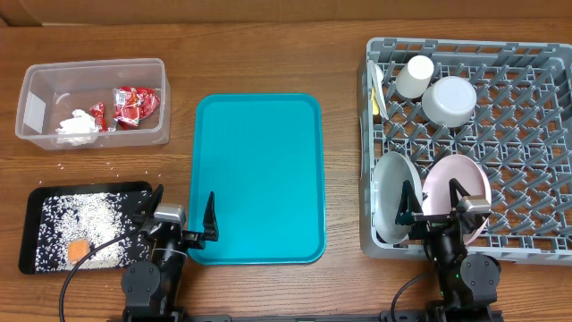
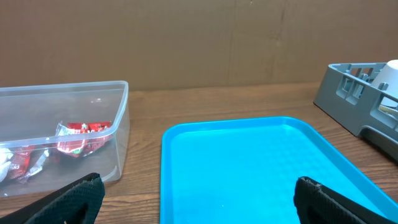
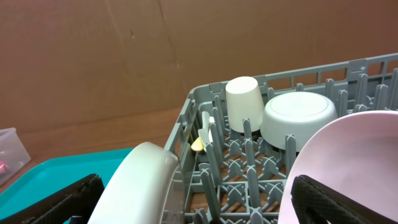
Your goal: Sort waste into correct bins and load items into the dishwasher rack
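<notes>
From above, the left claw [image 1: 184,210] stands released, jaws spread wide, holding nothing. Its right finger hangs over the near left corner of the teal serving tray [image 1: 259,179]. The black tray [image 1: 40,192] lies just to its left, carrying the rice [image 1: 89,219] and the orange cube [image 1: 79,250]. Farther ahead and to the left sits the clear tub [image 1: 36,76] with the red wrappers [image 1: 134,105] and the napkin [image 1: 78,128] inside, and a few stray grains [image 1: 80,164] lie on the table before it. The right claw [image 1: 432,201] is equally released and empty at the near edge of the dishwasher rack [image 1: 527,134]. Two plates stand on edge around it, a white plate [image 1: 389,206] to its left and a pinkish plate [image 1: 465,179] to its right. Ahead of it are the cup [image 1: 415,77], the bowl [image 1: 449,99] and the cutlery [image 1: 375,89]. The left wrist view shows both fingers [image 2: 74,199] far apart, with the teal serving tray straight ahead and the clear tub ahead to the left. The right wrist view shows the fingers [image 3: 336,199] parted, one plate beside each, and the upturned cup and bowl beyond.
</notes>
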Robot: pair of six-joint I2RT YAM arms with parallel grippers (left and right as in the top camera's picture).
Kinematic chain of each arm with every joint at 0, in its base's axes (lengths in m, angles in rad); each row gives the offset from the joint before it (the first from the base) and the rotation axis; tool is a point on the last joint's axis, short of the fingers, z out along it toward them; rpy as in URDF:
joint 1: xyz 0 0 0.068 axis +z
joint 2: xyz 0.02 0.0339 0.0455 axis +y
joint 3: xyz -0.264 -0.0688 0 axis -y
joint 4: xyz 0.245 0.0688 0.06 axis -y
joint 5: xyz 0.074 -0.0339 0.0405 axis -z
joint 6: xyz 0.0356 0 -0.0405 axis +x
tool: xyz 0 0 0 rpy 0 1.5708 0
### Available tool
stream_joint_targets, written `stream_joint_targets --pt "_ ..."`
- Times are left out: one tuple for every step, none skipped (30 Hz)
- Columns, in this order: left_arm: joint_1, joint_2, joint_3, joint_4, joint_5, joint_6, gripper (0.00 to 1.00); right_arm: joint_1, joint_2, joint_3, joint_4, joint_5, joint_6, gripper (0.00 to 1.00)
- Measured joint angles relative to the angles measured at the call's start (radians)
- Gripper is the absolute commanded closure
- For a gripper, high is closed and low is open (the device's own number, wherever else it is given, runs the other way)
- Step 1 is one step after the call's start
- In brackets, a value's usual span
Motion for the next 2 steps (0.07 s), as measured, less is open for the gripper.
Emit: stream_joint_targets --pt "0.0 0.0 0.0 0.0 0.0 0.0 0.0 0.0 0.0 0.0 0.0 0.0 0.0 0.0" --pt "0.0 0.0 0.0 0.0 0.0 0.0 0.0 0.0 0.0 0.0 0.0 0.0 -0.001 0.0"
